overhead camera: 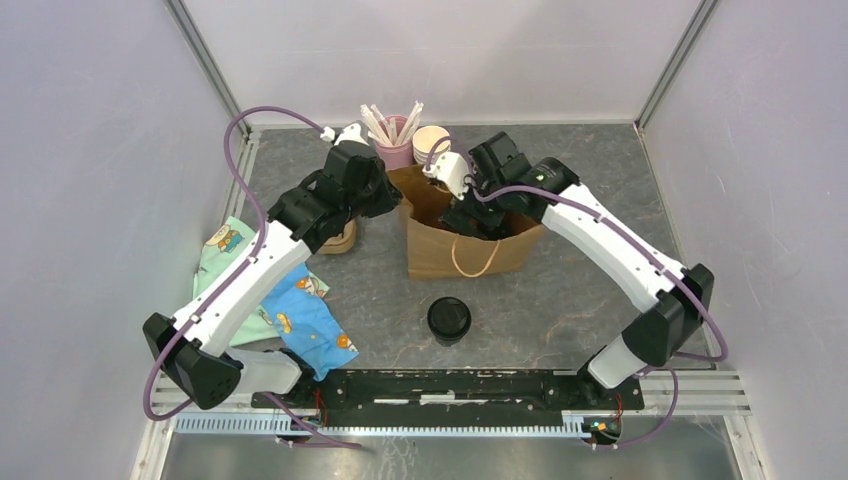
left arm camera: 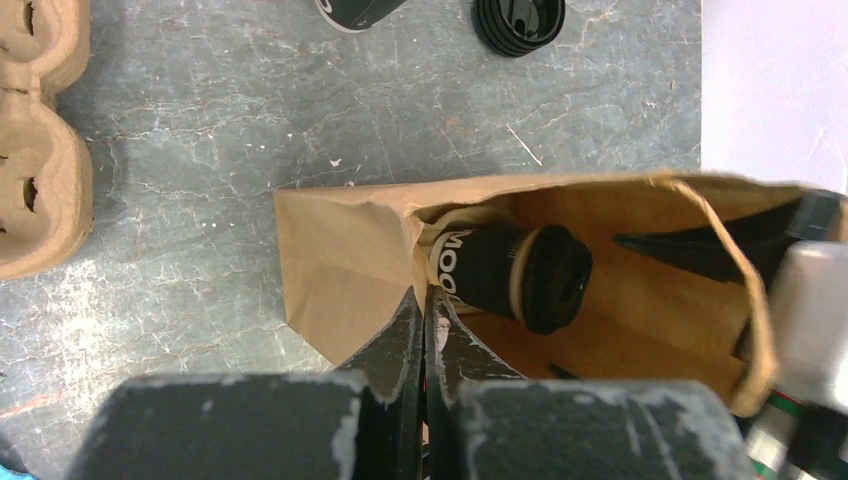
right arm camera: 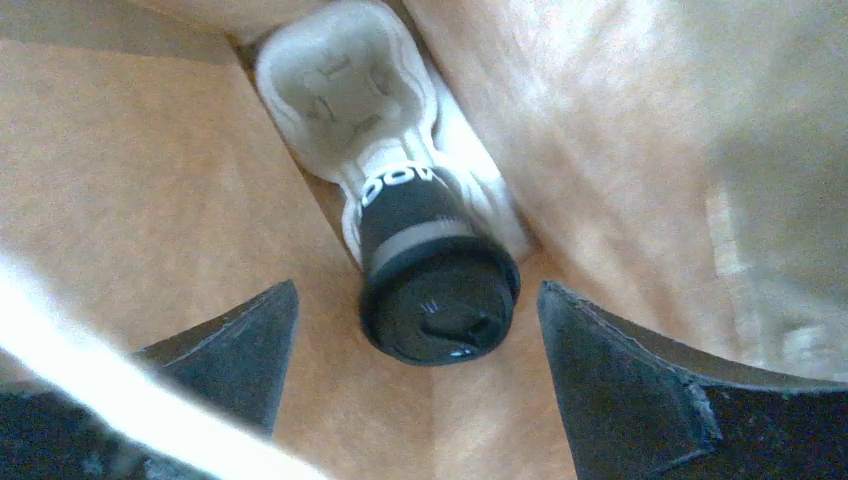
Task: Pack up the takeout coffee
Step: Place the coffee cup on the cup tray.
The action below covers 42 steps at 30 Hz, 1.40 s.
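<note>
While the cup (right arm camera: 420, 235) is standing upright inside the bag (left arm camera: 335, 260), the right end effector (right arm camera: 417, 292) is standing released astride it, not touching; the left end effector (left arm camera: 424, 305) is clenching the bag's rim.

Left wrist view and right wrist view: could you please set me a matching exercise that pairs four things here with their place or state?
Things:
1. takeout coffee
2. left gripper
3. right gripper
4. stack of black lids

Places or states:
A. open, inside the brown bag, facing the coffee
B. on the table, outside the bag
C. standing upright inside the bag
D. shut on the bag's rim

Pairs: 1-C; 2-D; 3-A; 4-B
</note>
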Available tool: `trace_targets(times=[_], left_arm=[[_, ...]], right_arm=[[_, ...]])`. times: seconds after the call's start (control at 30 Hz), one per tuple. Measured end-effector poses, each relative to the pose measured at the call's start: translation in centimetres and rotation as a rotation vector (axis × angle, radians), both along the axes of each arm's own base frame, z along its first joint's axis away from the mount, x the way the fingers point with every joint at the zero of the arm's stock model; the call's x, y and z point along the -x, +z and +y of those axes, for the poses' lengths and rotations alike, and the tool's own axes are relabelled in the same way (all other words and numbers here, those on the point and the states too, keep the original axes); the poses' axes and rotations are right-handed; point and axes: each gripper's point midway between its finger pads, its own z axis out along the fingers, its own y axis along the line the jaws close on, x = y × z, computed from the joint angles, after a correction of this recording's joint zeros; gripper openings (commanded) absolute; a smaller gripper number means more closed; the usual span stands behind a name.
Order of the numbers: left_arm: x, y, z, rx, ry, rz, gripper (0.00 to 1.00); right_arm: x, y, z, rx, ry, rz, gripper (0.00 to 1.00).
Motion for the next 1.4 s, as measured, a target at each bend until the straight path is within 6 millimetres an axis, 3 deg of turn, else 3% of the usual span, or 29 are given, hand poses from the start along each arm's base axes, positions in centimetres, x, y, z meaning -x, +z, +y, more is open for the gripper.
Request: trace_targets(times=[0.27,0.5,0.63,0.87,1.0,1.13,1.27,1.4], left_arm=[[-0.7,0.2,0.0,-0.010,-0.006,-0.013,0.02],[-1.4,0.1,-0.2,-0.015,0.002,-0.007,0.02],[-1.7,0.3,-0.5,-0.007,-0.005,-0.006,0.02],[-1.7,1.1,-0.9,0.012,-0.021,-0.013,0.02],[-1.7,1.1,-0.7,0.007,-0.014,-0.014,0.02],[-1.7,1.2,-0.4,-0.004,0.001,-0.013,0.02],[-2.0,1.5,0.3,-0.019,0.028,-0.020,0.02],[-2.3,1.8,0.7,-0.026,0.046,-0.023,0.02]], right_arm=[[1.4,5.6,0.3,-0.142,-0.026,-0.061,0.98],[2.5,8.2,0.3,-0.226,-0.035,-0.085,0.98],[2.4,8.4,0.7,-0.253,-0.031,-0.096,0.94],[2.5,6.2,2.0,-0.253,-0.002,-0.020,0.91],[3.0,6.8,2.7,-0.287,0.018,0.000,0.92],[3.9,9.3,3.3,-0.378,0.041,-0.015,0.96],[5.8,13.4,3.1,-0.517,0.073,-0.076,0.98],[9.3,16.0,2.4,-0.666,0.144,-0.115,0.98]])
